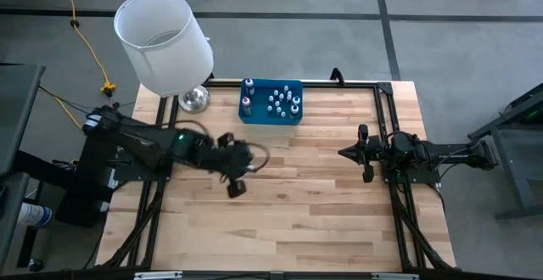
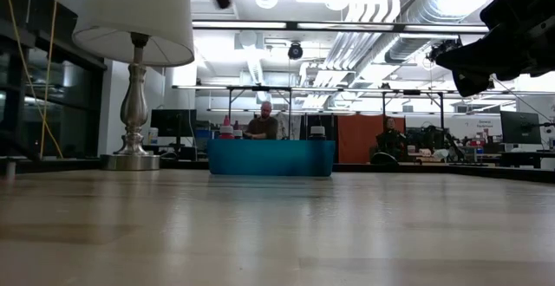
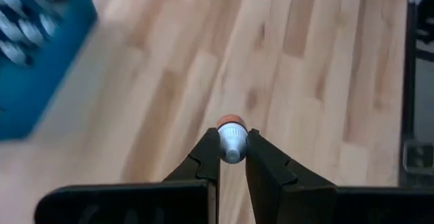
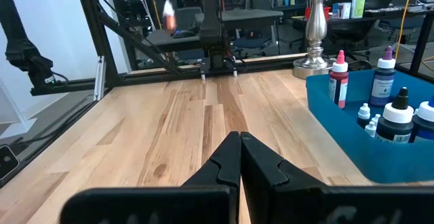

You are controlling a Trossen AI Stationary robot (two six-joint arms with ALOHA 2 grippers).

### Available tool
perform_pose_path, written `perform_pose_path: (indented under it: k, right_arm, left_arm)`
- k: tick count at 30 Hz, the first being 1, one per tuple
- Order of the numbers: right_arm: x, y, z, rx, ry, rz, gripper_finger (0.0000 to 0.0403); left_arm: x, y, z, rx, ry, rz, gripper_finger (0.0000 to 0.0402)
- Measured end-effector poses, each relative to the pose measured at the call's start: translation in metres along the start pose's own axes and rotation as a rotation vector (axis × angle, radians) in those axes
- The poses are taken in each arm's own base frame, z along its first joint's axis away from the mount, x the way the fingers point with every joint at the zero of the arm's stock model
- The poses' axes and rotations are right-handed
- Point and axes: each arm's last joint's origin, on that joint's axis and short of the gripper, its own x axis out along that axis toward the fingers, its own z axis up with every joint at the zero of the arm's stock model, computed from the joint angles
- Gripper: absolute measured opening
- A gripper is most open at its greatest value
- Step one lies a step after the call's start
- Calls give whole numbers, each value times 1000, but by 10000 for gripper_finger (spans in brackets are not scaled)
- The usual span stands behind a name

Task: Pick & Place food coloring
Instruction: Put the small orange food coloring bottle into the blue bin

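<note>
One food coloring bottle (image 3: 231, 138) clamped in left gripper (image 3: 232, 157) (above bare table (image 1: 339, 212)), right gripper (image 4: 240, 157) closed, empty.

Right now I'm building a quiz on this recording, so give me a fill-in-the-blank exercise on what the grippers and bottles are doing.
1. The left gripper is shut on a small ____ with a white cap.
2. The other food coloring bottles stand in a ____ bin.
3. The right gripper holds ____.
4. Beside the bin stands a ____ with a white shade.

Missing words: bottle; blue; nothing; lamp
</note>
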Motion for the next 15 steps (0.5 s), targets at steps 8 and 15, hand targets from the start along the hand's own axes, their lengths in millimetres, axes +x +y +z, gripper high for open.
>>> perform_pose_path:
  k: [8,15]
  right_arm:
    - [0,0,0,-1,0,0,0]
    - [0,0,0,-1,0,0,0]
  left_arm:
    - [14,27,69,99,15,114,31]
    - [41,63,109,227,80,116,31]
